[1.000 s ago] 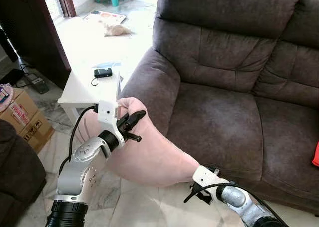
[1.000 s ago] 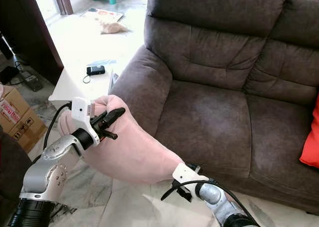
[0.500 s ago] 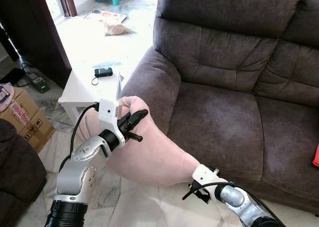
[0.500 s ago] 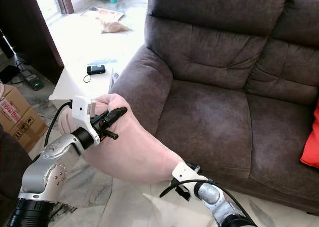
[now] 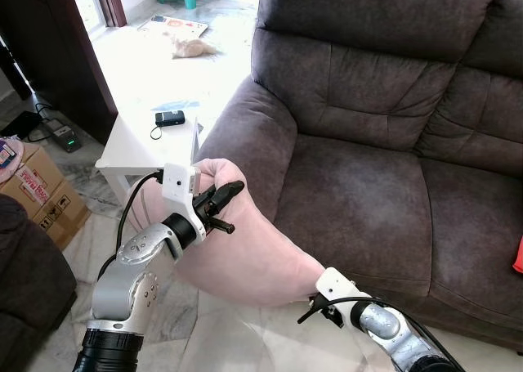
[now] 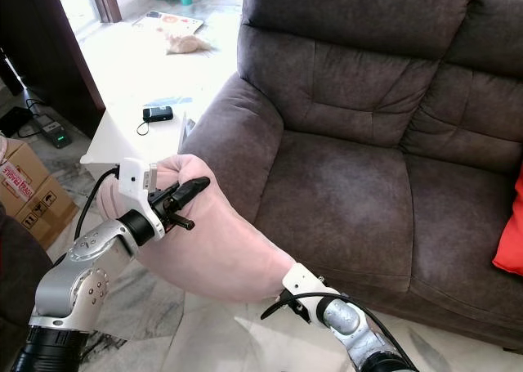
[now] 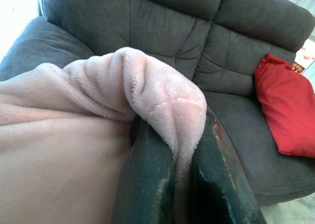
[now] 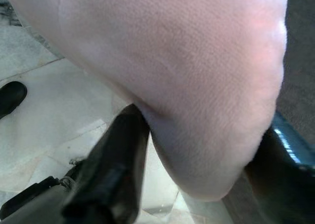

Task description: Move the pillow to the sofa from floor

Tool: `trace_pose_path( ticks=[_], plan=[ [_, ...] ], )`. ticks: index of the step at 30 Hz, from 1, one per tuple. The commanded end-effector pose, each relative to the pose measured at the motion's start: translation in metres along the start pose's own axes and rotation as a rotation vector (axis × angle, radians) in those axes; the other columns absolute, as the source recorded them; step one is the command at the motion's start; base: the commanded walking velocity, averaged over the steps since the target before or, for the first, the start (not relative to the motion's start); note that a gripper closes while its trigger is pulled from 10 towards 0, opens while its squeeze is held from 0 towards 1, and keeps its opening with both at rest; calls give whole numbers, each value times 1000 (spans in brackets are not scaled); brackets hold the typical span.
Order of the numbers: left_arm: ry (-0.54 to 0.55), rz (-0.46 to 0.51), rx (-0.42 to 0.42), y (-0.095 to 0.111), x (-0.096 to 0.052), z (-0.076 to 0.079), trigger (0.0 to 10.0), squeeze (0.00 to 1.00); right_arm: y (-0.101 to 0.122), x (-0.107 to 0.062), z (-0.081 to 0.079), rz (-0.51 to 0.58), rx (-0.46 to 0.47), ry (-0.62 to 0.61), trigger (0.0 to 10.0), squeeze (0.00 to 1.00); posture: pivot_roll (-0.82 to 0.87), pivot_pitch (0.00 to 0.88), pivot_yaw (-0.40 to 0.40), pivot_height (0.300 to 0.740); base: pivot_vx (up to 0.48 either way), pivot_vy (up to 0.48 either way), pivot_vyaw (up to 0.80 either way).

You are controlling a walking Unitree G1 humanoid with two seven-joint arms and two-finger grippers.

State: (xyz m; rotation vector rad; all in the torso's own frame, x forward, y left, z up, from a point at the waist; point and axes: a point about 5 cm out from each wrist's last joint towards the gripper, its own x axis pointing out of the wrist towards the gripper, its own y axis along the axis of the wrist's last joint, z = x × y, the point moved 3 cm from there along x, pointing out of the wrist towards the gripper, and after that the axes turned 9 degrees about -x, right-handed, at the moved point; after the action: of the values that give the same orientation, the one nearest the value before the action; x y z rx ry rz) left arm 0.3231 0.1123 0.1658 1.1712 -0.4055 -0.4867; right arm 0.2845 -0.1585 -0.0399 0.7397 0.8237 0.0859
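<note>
I see the left gripper (image 5: 219,202) pinching the pink pillow (image 5: 253,253) and the right gripper (image 8: 197,150) clamping its lower corner, beside the sofa (image 5: 368,192).

armrest (image 5: 257,131): stands just behind the left claw (image 5: 222,202)
seat cushion (image 5: 359,204): bare, beyond the armrest
desk (image 5: 139,143): behind the claw

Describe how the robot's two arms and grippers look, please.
Both arms are silver metal with rounded joints. The left gripper and right gripper have long black fingers behind a white boxy wrist block. A black cable loops from each wrist. The left arm ends below in a black ribbed segment.
</note>
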Motion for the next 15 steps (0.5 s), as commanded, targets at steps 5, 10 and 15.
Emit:
trace_pose_path(
  ticks=[5, 10, 15],
  plan=[
    [-105, 61, 31, 15, 3, 22, 10000, 0, 3, -1, 2, 27, 7, 0, 0, 0, 26, 93, -53, 740, 0, 0, 0],
    [-101, 55, 43, 14, 4, 21, 10000, 0, 6, 0, 4, 41, 11, -8, 0, 0, 26, 91, -52, 740, 0, 0, 0],
    [-94, 48, 47, 12, 3, 19, 10000, 0, 10, 0, 7, 51, 7, -13, 0, 0, 27, 85, -51, 740, 0, 0, 0]
  ],
)
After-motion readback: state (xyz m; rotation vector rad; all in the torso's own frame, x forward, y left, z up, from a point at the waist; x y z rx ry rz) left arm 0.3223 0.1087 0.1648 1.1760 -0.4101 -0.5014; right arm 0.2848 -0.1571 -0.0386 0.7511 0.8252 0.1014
